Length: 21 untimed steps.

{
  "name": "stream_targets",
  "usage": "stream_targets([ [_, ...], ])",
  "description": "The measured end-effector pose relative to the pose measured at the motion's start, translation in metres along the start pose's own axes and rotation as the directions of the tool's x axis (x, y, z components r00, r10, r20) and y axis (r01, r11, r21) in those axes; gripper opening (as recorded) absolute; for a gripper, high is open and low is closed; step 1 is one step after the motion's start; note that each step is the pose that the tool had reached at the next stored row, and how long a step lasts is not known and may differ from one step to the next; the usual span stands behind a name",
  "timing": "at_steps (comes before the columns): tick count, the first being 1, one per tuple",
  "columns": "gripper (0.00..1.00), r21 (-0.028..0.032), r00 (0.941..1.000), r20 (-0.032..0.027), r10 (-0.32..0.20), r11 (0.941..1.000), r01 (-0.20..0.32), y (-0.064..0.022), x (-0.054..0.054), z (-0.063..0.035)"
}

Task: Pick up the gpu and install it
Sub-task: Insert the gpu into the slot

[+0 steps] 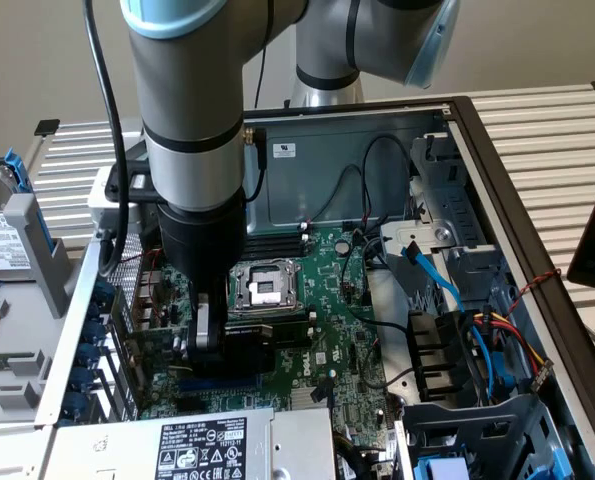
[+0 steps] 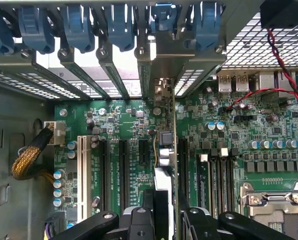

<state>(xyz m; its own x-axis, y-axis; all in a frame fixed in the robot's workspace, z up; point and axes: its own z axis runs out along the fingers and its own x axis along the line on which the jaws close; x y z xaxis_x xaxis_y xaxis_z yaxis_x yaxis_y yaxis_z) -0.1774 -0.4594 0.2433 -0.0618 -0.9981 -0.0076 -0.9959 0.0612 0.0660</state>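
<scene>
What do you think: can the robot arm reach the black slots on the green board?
Probably yes. The end effector grips the card edge-down over the green board, and nothing seems to lie over the black slots beside it.

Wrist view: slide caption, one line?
Gripper holds the small green black-shrouded gpu card edge-on at the black expansion slots of the large green motherboard.

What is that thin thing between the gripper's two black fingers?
The gpu, seen edge-on in the wrist view. The gripper grips it upright above the green motherboard.
</scene>
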Motion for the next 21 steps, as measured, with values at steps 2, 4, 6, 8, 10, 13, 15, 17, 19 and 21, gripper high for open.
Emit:
stream_targets([
  [2,0.28,-0.0001,1.0,-0.0004,0.0,1.0,0.0,0.0,0.0,0.0002],
  [4,0.28,0.0,1.0,-0.0003,0.0,1.0,0.0,0.0001,0.0,0.0003],
  [6,0.28,0.0002,1.0,-0.0002,0.0,1.0,0.0,0.0003,0.0,0.0004],
  [8,0.28,0.0005,1.0,-0.0001,0.0,1.0,0.0,0.0004,0.0002,0.0005],
  [10,0.28,0.0009,1.0,0.0004,0.0,1.0,0.0,0.0004,0.0007,0.0007],
  [13,0.28,0.0007,1.0,-0.0004,0.0,1.0,0.0,0.0005,0.0011,0.0004],
  [15,0.28,0.0007,1.0,-0.0005,0.0,1.0,0.0,0.0006,0.0012,0.0004],
  [17,0.28,0.0008,1.0,-0.0004,0.0,1.0,0.0,0.0006,0.0012,0.0004],
  [19,0.28,0.0008,1.0,-0.0004,0.0,1.0,0.0,0.0007,0.0011,0.0004],
  [21,0.28,0.0008,1.0,-0.0005,0.0,1.0,0.0,0.0007,0.0011,0.0005],
])
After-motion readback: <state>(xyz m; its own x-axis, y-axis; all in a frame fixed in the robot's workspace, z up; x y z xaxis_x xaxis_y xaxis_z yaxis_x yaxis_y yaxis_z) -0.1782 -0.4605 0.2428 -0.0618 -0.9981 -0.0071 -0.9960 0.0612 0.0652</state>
